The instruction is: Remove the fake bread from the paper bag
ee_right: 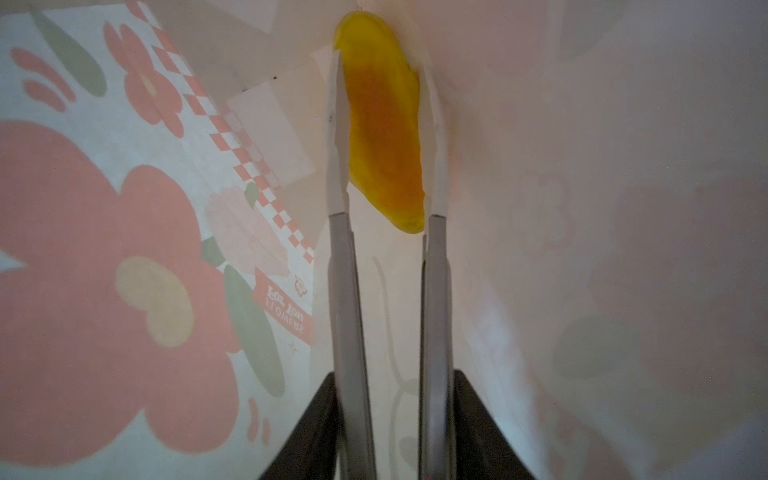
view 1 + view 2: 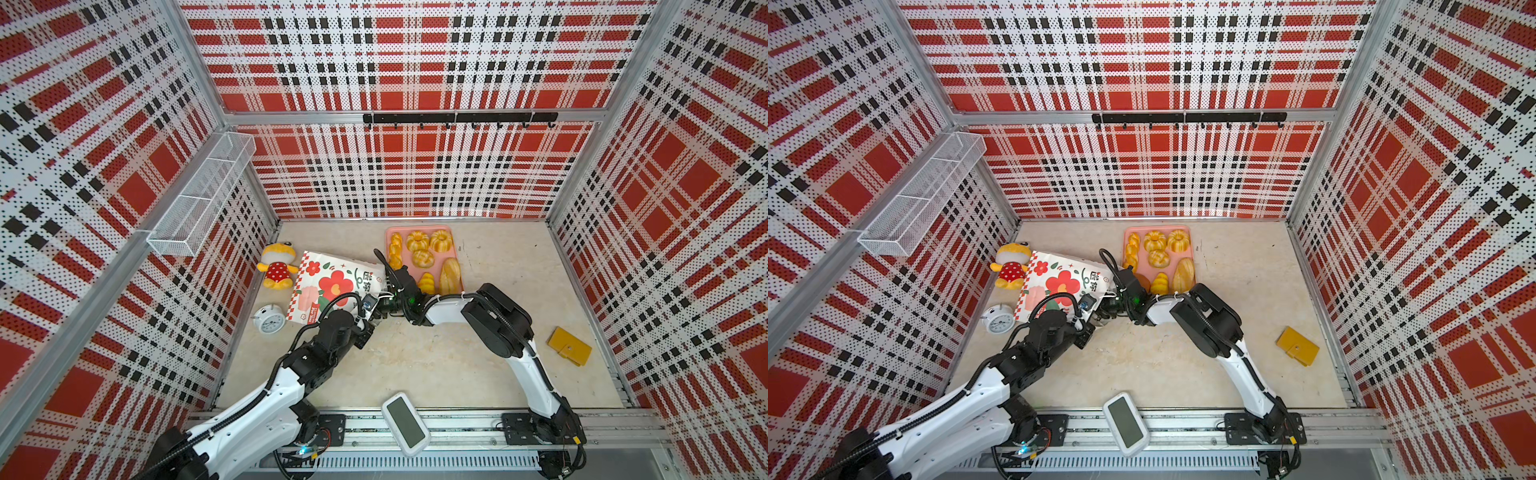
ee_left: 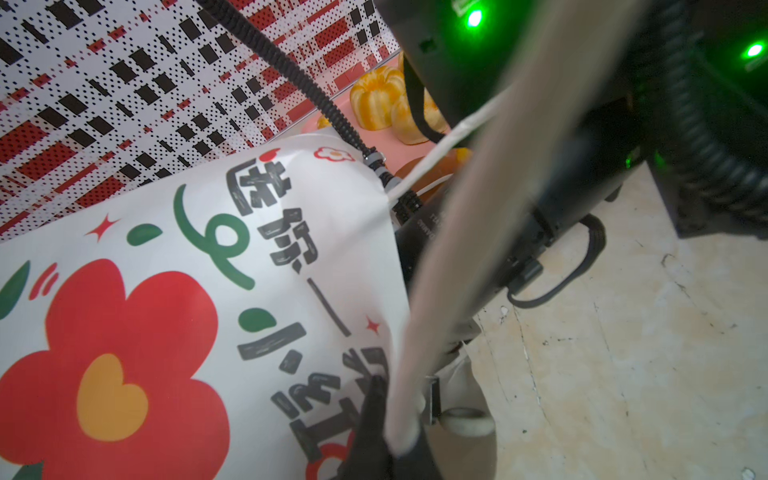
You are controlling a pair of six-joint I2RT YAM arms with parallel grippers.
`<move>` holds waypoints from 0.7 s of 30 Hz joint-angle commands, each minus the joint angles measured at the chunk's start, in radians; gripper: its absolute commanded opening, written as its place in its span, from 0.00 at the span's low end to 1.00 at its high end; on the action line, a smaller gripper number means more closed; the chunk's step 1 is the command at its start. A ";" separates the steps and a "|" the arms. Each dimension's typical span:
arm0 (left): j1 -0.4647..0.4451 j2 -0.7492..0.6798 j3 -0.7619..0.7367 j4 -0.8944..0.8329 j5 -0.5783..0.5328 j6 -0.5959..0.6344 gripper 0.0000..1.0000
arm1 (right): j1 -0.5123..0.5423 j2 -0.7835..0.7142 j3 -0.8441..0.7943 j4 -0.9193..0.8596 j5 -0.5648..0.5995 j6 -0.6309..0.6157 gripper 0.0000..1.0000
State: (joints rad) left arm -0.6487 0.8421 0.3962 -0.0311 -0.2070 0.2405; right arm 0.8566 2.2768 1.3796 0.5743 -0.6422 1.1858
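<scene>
The paper bag (image 2: 332, 282) (image 2: 1059, 278) lies on its side at the back left of the table, red flower face up, its mouth facing my right arm. My left gripper (image 2: 375, 316) (image 3: 395, 436) is shut on the rim at the mouth of the bag (image 3: 208, 291). My right gripper (image 1: 380, 62) reaches deep inside the bag, hidden in both top views. Its two long fingers press on either side of a yellow-orange fake bread (image 1: 382, 133) at the bag's bottom. Several more fake breads (image 2: 424, 253) lie on a pink tray (image 2: 453, 230) (image 2: 1187, 230) just behind the bag's mouth.
A yellow plush toy (image 2: 276, 266) in a red dotted dress lies left of the bag, and a white alarm clock (image 2: 269, 319) stands in front of it. A yellow wallet (image 2: 569, 345) lies at the right. A white device (image 2: 405, 424) rests on the front rail.
</scene>
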 commanded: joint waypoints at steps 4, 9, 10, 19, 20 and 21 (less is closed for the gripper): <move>-0.024 0.026 0.027 0.057 0.107 0.008 0.00 | 0.011 -0.007 0.007 0.113 0.022 -0.038 0.15; -0.024 0.020 0.021 0.079 0.069 -0.025 0.00 | 0.009 -0.105 -0.110 0.117 0.051 -0.042 0.00; -0.024 0.017 0.021 0.078 0.058 -0.031 0.00 | 0.009 -0.129 -0.142 0.122 0.059 -0.040 0.00; -0.014 -0.011 0.013 0.081 0.019 -0.090 0.00 | 0.029 -0.330 -0.418 0.147 0.137 -0.031 0.00; -0.010 -0.015 0.009 0.084 0.018 -0.094 0.00 | 0.031 -0.350 -0.446 0.149 0.146 -0.030 0.00; -0.007 -0.018 0.007 0.086 0.017 -0.096 0.00 | 0.034 -0.365 -0.472 0.160 0.155 -0.027 0.00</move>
State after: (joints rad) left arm -0.6617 0.8425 0.3973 0.0193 -0.1886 0.1776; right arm 0.8787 1.9728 0.9539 0.6239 -0.5247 1.1698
